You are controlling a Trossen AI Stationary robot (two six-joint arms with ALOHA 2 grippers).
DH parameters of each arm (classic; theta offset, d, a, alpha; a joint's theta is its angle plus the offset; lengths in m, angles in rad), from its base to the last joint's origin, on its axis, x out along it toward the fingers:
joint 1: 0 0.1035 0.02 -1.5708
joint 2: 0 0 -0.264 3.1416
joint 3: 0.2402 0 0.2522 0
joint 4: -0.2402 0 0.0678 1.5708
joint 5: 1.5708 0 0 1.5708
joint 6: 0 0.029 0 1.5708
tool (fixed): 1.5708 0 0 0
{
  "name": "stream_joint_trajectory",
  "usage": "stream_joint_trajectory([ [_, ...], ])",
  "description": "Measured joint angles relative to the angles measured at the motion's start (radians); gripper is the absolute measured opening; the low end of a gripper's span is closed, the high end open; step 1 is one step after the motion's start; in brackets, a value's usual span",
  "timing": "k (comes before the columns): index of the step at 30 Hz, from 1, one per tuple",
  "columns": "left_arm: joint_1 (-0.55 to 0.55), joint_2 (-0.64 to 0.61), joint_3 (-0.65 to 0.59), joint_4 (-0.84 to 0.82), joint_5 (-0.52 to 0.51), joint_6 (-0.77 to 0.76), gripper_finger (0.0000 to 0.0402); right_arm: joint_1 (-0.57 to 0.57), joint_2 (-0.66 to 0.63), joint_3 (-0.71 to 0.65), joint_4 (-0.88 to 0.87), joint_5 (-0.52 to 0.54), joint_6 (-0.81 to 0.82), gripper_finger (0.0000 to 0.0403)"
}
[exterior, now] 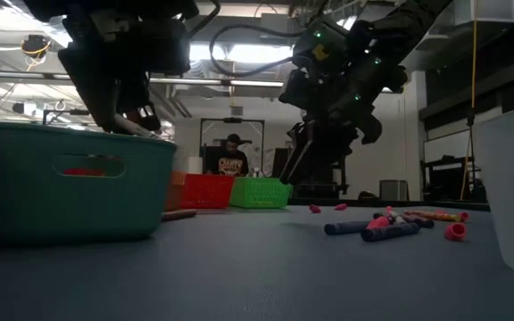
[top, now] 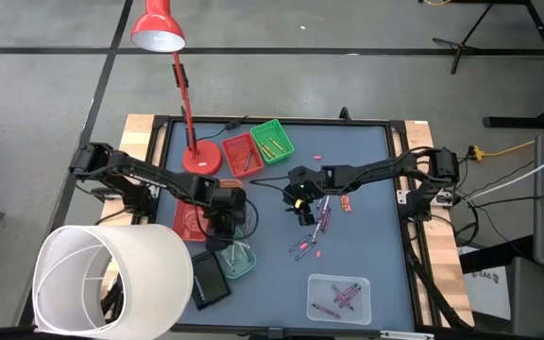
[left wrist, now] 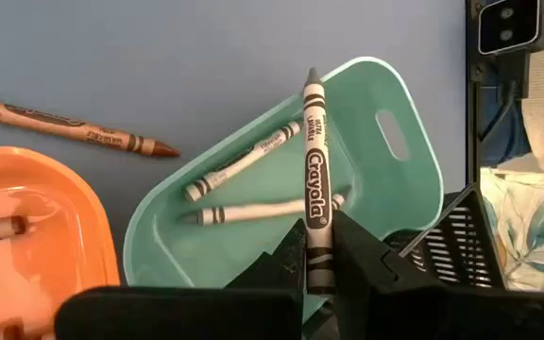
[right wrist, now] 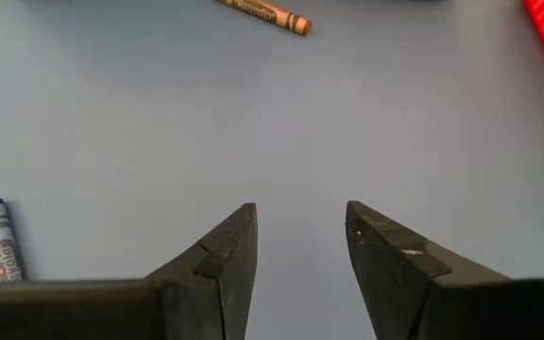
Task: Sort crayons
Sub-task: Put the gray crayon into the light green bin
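Observation:
My left gripper (top: 225, 219) is shut on a grey crayon (left wrist: 315, 179) above the teal tray (left wrist: 390, 104), which holds two pale grey crayons (left wrist: 248, 161). The tray also shows in the high view (top: 239, 260) and the low view (exterior: 70, 192). My right gripper (top: 300, 203) is open and empty (right wrist: 300, 217) over bare table mat. Beside it lies a loose group of pink, purple and blue crayons (top: 317, 231). A brown crayon (left wrist: 74, 127) lies on the mat next to an orange tray (left wrist: 26, 236). My left gripper pinches the grey crayon's blunt end (left wrist: 319, 260) between its two fingers. The crayon lies along the fingers and sticks out past them, its tip (left wrist: 312, 76) pointing over the teal tray's rim. It is lifted clear of the tray and the mat.
A red tray (top: 239, 153) and a green tray (top: 272, 140) stand at the far side beside a red lamp's base (top: 201, 158). A clear tray (top: 340, 297) with crayons sits at the near right. A large white cylinder (top: 111, 279) stands at the near left corner.

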Motion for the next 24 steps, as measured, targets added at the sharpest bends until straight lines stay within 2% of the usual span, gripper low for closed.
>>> stream_joint_trajectory([
  [9,0.000,0.000,0.000,0.002,-0.002,0.004,0.0014,0.000,0.000,0.000,0.003,-0.001,0.000,0.0163],
  [17,-0.006,0.000,0.000,0.006,0.163,0.003,0.0014,0.000,0.000,0.000,0.003,-0.002,0.000,0.0163],
  [19,-0.013,0.000,0.000,0.006,0.153,-0.004,0.0014,0.000,0.000,0.000,0.003,-0.002,0.000,0.0163],
  [24,-0.034,0.001,0.000,-0.005,0.025,-0.106,0.0014,0.000,0.000,0.000,0.004,-0.002,0.000,0.0163],
])
